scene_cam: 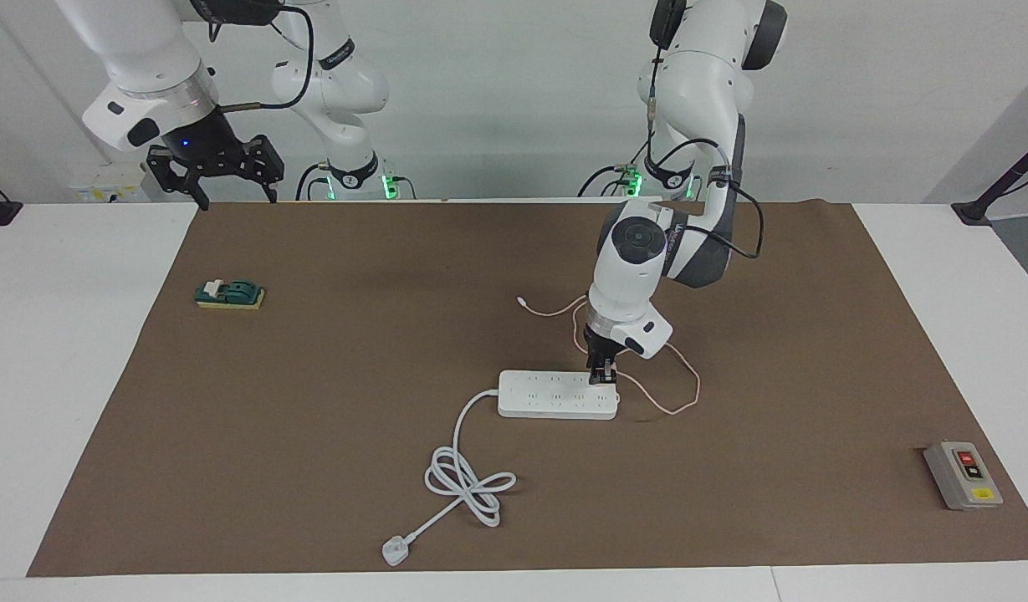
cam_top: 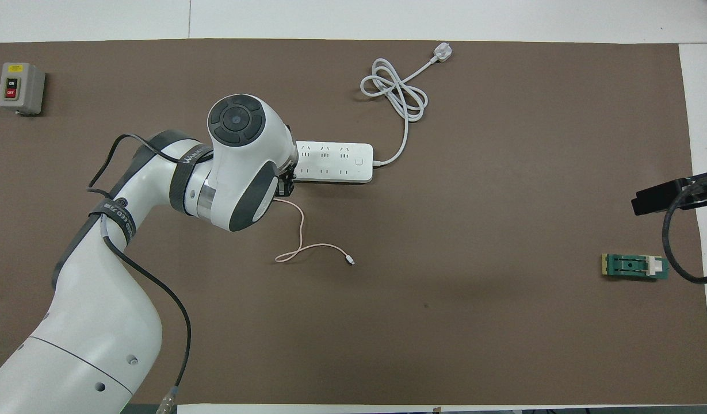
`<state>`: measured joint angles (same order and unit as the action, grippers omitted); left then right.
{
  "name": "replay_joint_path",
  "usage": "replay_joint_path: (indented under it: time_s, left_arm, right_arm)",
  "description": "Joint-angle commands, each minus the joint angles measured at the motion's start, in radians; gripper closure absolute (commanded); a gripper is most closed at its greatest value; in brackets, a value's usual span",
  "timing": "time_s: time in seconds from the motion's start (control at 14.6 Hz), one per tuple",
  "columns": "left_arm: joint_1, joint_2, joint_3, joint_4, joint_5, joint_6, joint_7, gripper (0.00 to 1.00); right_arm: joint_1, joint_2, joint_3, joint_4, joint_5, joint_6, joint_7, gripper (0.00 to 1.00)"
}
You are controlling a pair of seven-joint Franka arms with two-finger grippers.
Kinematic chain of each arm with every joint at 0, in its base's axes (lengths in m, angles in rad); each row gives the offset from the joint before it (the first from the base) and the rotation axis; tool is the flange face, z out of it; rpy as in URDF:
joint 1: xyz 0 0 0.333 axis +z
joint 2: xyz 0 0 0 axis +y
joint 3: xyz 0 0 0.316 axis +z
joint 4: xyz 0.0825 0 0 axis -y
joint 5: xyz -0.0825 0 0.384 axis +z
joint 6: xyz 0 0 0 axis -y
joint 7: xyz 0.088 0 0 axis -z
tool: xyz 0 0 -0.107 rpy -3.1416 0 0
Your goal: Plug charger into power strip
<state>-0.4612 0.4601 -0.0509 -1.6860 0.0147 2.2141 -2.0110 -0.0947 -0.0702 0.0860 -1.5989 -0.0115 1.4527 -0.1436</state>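
Observation:
The white power strip (scene_cam: 547, 397) (cam_top: 336, 161) lies flat in the middle of the brown mat. My left gripper (scene_cam: 601, 374) (cam_top: 285, 185) points straight down onto the strip's end toward the left arm's side, shut on the charger. The fingers and wrist hide the charger's cube. Its thin pink cable (scene_cam: 677, 405) (cam_top: 301, 230) loops away over the mat to a tiny white connector (scene_cam: 522, 302) (cam_top: 350, 261) lying nearer to the robots than the strip. My right gripper (scene_cam: 212, 171) waits open, raised over the mat's edge at the right arm's end.
The strip's thick white cord coils to a three-pin plug (scene_cam: 394, 550) (cam_top: 442, 53) farther from the robots. A grey button box (scene_cam: 964, 475) (cam_top: 19, 87) sits at the left arm's end. A small green block (scene_cam: 231, 293) (cam_top: 635, 266) lies at the right arm's end.

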Motion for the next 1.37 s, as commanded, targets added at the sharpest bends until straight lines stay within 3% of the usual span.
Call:
replay_joint_path:
  time_s: [0.0,0.82,0.89,0.96,1.1,1.3]
  left_arm:
    - [-0.007,0.097,0.003,0.003,0.014,0.007,0.006,1.00]
    - [0.001,0.095,0.002,0.040,0.017,-0.033,0.072,0.99]
    - [0.002,0.086,0.003,0.046,0.010,-0.046,0.096,0.56]
    - [0.004,0.074,0.003,0.069,0.008,-0.085,0.110,0.27]
    - [0.028,0.051,0.002,0.088,-0.002,-0.125,0.130,0.03]
    - [0.055,-0.011,0.000,0.083,-0.016,-0.155,0.146,0.02]
  right_arm:
    - [-0.002,-0.011,-0.003,-0.004,-0.004,-0.009,-0.011,0.00]
    - [0.000,-0.011,-0.003,-0.006,-0.004,-0.009,-0.011,0.00]
    - [-0.002,-0.011,-0.003,-0.004,-0.004,-0.009,-0.011,0.00]
    - [-0.003,-0.011,-0.003,-0.004,-0.004,-0.009,-0.011,0.00]
    - [-0.003,-0.011,-0.003,-0.004,-0.004,-0.009,-0.011,0.00]
    - [-0.002,-0.011,-0.003,-0.004,-0.004,-0.011,-0.011,0.00]
